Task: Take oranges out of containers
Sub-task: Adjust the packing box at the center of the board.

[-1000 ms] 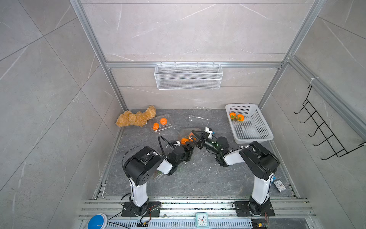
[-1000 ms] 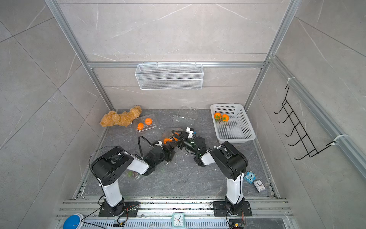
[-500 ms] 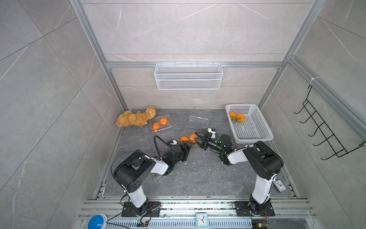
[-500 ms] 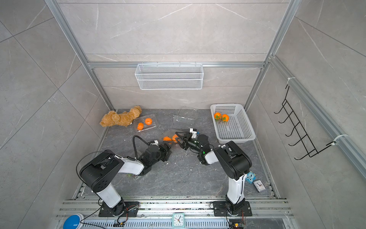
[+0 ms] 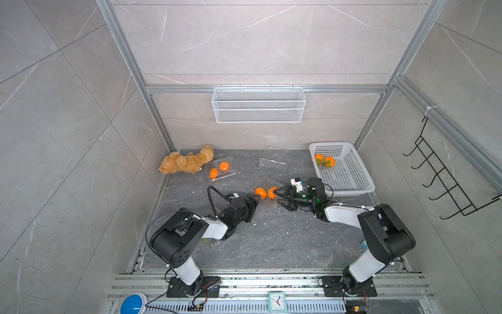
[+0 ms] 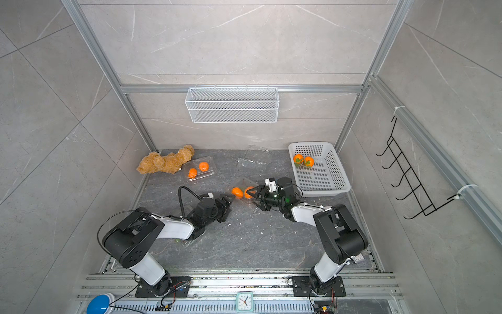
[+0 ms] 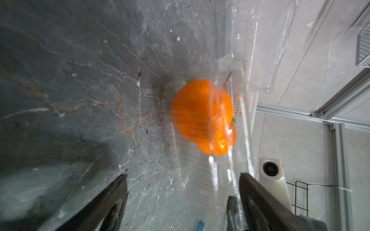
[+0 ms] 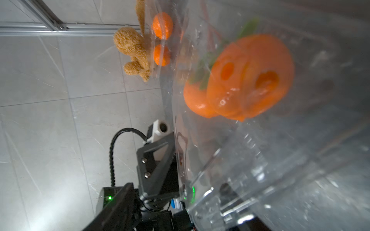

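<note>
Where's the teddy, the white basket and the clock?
teddy point(image 5: 188, 163): in a top view, its tummy.
white basket point(image 5: 345, 179): in a top view, bare floor.
clock point(image 5: 276, 302): in a top view, its face.

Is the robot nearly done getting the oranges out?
Not yet. Two oranges lie in the white basket, and one clear box sits empty. The left claw and right claw, both open, flank the middle box, two oranges inside. The box by the teddy bear holds another two, untouched.

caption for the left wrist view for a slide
Two oranges in a clear container, just beyond the open left gripper.
</note>
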Controlling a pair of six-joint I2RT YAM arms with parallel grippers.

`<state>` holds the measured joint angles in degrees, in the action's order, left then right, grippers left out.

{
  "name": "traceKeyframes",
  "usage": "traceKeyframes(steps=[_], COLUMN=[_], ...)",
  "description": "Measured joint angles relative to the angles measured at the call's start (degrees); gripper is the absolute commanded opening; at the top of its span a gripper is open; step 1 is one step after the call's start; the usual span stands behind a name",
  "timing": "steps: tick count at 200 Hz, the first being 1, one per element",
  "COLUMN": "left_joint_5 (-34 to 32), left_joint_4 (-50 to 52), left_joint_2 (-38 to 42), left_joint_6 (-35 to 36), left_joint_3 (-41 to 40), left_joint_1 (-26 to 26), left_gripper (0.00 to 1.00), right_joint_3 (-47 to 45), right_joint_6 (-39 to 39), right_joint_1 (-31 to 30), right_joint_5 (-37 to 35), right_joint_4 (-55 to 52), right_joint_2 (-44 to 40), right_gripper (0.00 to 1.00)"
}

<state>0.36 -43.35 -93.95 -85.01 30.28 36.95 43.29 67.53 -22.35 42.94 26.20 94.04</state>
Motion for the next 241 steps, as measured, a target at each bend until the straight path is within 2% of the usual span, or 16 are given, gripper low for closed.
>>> traceKeyframes(steps=[31,54,90,118,169,183,241], left_joint_5=[-0.31,-0.17,3.32,5.81,8.74,9.51,12.46], left_joint_4=[8.92,17.27,26.8,34.51,43.69,44.94,45.0], left_joint_2=[6.99,10.12,8.37,2.16,-5.44,-6.88,-10.58], left_joint_6=[4.7,9.57,17.14,23.02,29.49,30.71,32.41], left_joint_3=[1.25,6.34,17.49,26.77,35.01,36.63,38.25], left_joint_1=[-1.44,-2.64,-5.73,-7.39,-7.32,-7.32,-7.32], left_gripper=[0.95,0.98,0.99,0.99,0.99,0.99,0.99], right_joint_3=[4.85,7.85,11.06,13.77,17.38,17.38,16.61], right_joint_6=[-14.14,-22.21,-30.49,-35.56,-41.03,-41.51,-40.24], right_joint_1=[0.28,0.59,0.68,0.68,0.68,0.68,0.61], right_joint_5=[-2.95,-6.69,-12.66,-18.23,-26.82,-28.02,-25.18], right_joint_4=[-19.34,-30.29,-42.51,-50.36,-58.18,-59.06,-56.41], right_joint_2=[-3.54,-4.98,-5.55,-6.14,-6.78,-6.78,-6.4], right_gripper=[0.75,0.77,0.81,0.87,1.0,1.0,1.0])
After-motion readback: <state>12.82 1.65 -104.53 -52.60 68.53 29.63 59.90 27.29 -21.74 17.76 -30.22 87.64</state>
